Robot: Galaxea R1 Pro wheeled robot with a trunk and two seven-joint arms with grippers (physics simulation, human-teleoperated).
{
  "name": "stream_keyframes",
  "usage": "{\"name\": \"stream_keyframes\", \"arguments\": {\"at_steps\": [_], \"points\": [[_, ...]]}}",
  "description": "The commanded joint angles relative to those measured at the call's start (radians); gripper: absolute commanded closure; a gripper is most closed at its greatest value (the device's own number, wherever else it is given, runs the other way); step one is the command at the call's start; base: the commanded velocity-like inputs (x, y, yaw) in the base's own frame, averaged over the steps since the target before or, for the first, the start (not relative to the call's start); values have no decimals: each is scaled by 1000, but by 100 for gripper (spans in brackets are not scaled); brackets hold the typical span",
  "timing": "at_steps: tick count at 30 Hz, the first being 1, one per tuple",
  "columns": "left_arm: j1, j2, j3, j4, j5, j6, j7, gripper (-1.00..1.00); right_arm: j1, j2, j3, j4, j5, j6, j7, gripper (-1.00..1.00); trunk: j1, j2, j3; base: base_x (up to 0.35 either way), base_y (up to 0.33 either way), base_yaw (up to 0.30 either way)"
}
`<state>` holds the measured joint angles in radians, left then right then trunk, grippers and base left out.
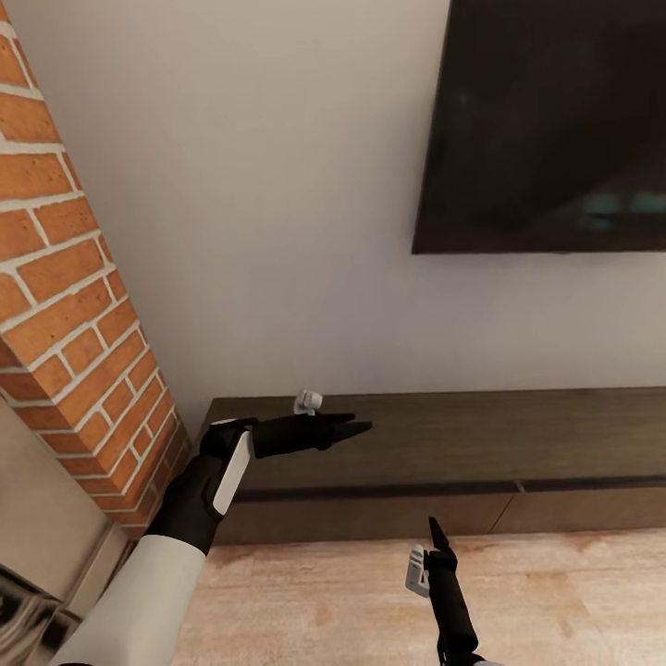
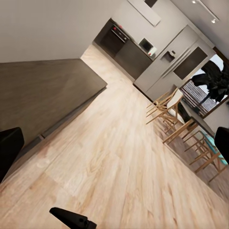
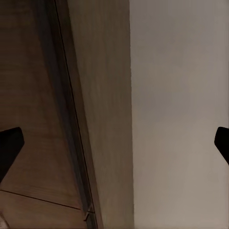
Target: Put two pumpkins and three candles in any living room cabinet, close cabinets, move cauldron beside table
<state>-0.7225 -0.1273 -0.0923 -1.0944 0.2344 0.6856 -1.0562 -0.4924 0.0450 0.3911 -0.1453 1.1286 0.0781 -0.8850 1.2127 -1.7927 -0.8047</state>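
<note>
No text, label or number is legible — nothing anywhere.

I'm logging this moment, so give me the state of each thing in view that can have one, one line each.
Long low dark-brown wooden cabinet: fronts closed, top bare.
Large black wall-mounted screen: dark, off.
Left gripper: over the cabinet top, holding nothing, fingers spread in the left wrist view.
Right gripper: over the floor before the cabinet, empty, fingers apart in the right wrist view.

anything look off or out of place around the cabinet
Nothing stands out. The cabinet sits flush along the wall with its fronts shut and even, its top bare. The left gripper hovers over its top, the right gripper before its front, both empty.
</note>
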Motion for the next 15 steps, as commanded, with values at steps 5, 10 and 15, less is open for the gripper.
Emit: {"name": "stream_keyframes", "arguments": {"at_steps": [5, 10, 15], "points": [[0, 0, -1, 1, 0, 0, 0, -100, 0, 1, -1, 1, 2, -1, 0, -100, 19, -35, -16, 0, 0, 0], [0, 0, -1, 1, 0, 0, 0, -100, 0, 0, -1, 1, 2, -1, 0, -100, 38, -70, -31, 0, 0, 0], [0, 0, -1, 1, 0, 0, 0, -100, 0, 0, -1, 1, 0, 0, 0, -100, 58, -105, -47, 0, 0, 0]]}}
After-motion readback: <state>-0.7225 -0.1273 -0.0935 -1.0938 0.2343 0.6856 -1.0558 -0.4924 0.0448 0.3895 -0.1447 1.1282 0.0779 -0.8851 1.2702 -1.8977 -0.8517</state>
